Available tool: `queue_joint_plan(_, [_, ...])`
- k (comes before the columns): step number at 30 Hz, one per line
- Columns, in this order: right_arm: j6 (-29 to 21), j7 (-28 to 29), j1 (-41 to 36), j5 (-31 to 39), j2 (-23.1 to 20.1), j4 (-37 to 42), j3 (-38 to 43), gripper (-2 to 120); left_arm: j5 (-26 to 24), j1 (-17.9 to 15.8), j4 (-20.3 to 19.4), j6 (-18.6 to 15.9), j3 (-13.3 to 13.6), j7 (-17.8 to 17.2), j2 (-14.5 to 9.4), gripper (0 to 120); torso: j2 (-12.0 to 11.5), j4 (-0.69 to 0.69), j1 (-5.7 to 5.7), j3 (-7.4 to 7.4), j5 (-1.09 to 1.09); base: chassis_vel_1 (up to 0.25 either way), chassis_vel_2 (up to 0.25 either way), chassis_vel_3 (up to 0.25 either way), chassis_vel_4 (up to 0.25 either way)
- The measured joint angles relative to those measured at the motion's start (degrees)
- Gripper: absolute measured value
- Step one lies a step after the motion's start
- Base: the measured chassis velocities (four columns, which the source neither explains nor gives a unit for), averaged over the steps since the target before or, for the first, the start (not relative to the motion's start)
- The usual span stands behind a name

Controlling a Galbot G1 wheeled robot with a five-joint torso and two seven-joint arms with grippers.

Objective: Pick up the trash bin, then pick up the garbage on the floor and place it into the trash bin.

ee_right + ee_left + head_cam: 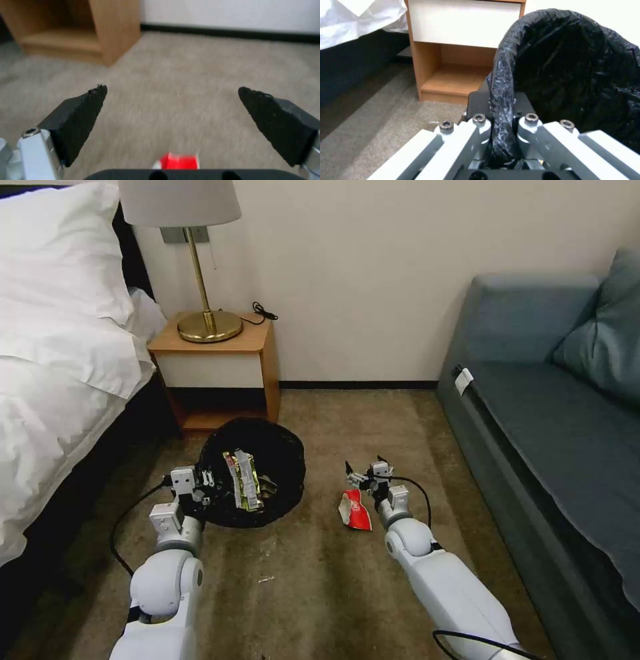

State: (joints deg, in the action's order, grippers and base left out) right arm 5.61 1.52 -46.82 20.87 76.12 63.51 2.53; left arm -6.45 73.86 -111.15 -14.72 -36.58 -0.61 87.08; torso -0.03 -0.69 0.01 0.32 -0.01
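**A hotel-style bedroom**

A bed with white pillows and linen fills the left of the head view. At upper left centre, a wooden nightstand carries a brass lamp with a pale shade. A blue-grey sofa with a cushion runs along the right edge. Beige-brown carpet covers the floor up to a plain cream wall with dark skirting.

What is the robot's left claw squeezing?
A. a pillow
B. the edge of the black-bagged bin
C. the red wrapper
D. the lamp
B: the left gripper is shut on the bag-covered rim of the trash bin, while the red wrapper lies on the carpet by the open right gripper.
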Motion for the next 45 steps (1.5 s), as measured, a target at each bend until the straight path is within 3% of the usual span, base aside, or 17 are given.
queue_joint_plan(7, [0.8, -5.8, 0.9, -4.1, 2.4, -8.2, 0.5, 100, 0.5, -0.3, 0.1, 0.0, 0.5, -0.1, 0.4, 5, 0.0, -0.01, 0.00, 0.00, 0.00, 0.000, 0.000, 0.000, 0.000])
queue_joint_plan(11, [3.8, -9.7, 4.2, -9.9, 6.1, -18.2, 3.8, 100, 1.3, -0.3, 0.1, 0.0, 1.5, -0.3, 0.8, 5, 0.0, 0.00, 0.00, 0.00, 0.00, 0.000, 0.000, 0.000, 0.000])
queue_joint_plan(15, [4.1, -11.2, 6.5, -12.0, 7.2, -22.8, 5.1, 100, 1.7, 0.3, -0.5, 0.0, 1.8, -0.4, 0.9, 5, 0.0, 0.00, 0.00, 0.00, 0.00, 0.000, 0.000, 0.000, 0.000])
queue_joint_plan(39, [4.1, -16.4, 9.8, -19.4, 10.6, -37.0, 10.8, 100, 2.9, 2.2, -2.2, 0.3, 2.7, -1.1, 1.3, 5, 0.0, 0.00, 0.00, 0.00, 0.00, 0.000, 0.000, 0.000, 0.000])
queue_joint_plan(45, [4.5, -16.4, 9.8, -19.7, 10.4, -37.7, 11.2, 84, 3.1, 2.5, -2.7, 0.4, 3.0, -1.2, 1.3, 5, 0.0, -0.01, 0.00, -0.01, -0.01, 0.000, 0.000, 0.000, 0.000])
